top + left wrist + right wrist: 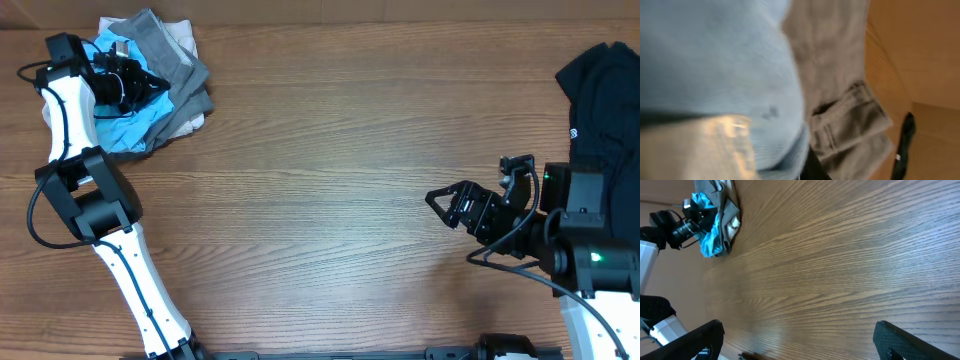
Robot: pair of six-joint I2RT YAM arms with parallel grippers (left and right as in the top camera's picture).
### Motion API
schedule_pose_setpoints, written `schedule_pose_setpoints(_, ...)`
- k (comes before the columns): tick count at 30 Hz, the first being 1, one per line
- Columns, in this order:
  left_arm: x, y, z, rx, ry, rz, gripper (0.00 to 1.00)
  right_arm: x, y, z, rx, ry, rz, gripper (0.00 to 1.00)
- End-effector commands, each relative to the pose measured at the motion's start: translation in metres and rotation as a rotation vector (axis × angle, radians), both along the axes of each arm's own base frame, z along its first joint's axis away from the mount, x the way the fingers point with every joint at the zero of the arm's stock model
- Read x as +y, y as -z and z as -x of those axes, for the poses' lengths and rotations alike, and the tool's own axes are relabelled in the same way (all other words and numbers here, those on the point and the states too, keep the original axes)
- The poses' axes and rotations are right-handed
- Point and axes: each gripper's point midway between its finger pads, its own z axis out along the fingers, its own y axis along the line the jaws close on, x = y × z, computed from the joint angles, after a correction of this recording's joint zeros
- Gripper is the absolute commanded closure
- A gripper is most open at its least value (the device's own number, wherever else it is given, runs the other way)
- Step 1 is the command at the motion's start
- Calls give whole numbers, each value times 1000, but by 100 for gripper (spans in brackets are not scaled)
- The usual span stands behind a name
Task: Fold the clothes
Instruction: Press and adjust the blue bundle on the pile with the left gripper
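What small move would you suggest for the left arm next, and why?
Probably lift the light blue T-shirt and draw it toward the table middle: the left gripper looks shut on it atop the grey garment pile, and the right gripper hovers open.

What I count on screen, kind by kind

I have two arms in view, the left arm (pixel 112 235) and the right arm (pixel 592 262), and each carries one gripper, so two grippers: the left gripper (pixel 140 80) and the right gripper (pixel 445 205), with two fingers apiece where I can see them. I count four garments by colour: one light blue T-shirt (pixel 130 132), one grey garment (pixel 170 55) and one off-white garment (pixel 192 123), three heaped together, plus one black garment (pixel 600 90) lying by itself. The grey cloth shows several folded layers, and I cannot tell whether that is one piece or two. There is one wooden table (pixel 330 150).
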Motion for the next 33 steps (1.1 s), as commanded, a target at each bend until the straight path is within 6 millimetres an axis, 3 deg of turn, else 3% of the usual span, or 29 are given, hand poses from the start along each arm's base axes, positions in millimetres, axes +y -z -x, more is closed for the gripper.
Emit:
schedule_pose_setpoints(1, -16, -40, -6, -114, 68, 88, 96, 0, 0, -4, 1, -3, -1, 0)
schedule_pose_setpoints(8, -21, -150, -7, -330, 103, 37, 96, 1, 6, -4, 32, -10, -4, 0)
schedule_pose_setpoints(10, -16, -172, -7, -373, 87, -15, 96, 4, 6, -4, 32, -20, -3, 0)
schedule_pose_setpoints(12, -5, -181, -6, -379, 50, -82, 96, 7, 5, -3, 27, -33, -3, 0)
schedule_pose_setpoints(17, 29, -171, -8, -330, -53, -229, 96, 13, 3, -5, 3, -60, -1, 0)
schedule_pose_setpoints(24, 86, -139, -7, -236, -173, -474, 96, 16, 1, -7, -14, -71, -1, 0)
schedule_pose_setpoints(28, 98, -123, -9, -231, -171, -497, 96, 16, 0, -9, -21, -70, -1, 0)
schedule_pose_setpoints(33, 99, -75, -14, -174, -151, -445, 96, 16, -1, -9, -25, -70, -1, 0)
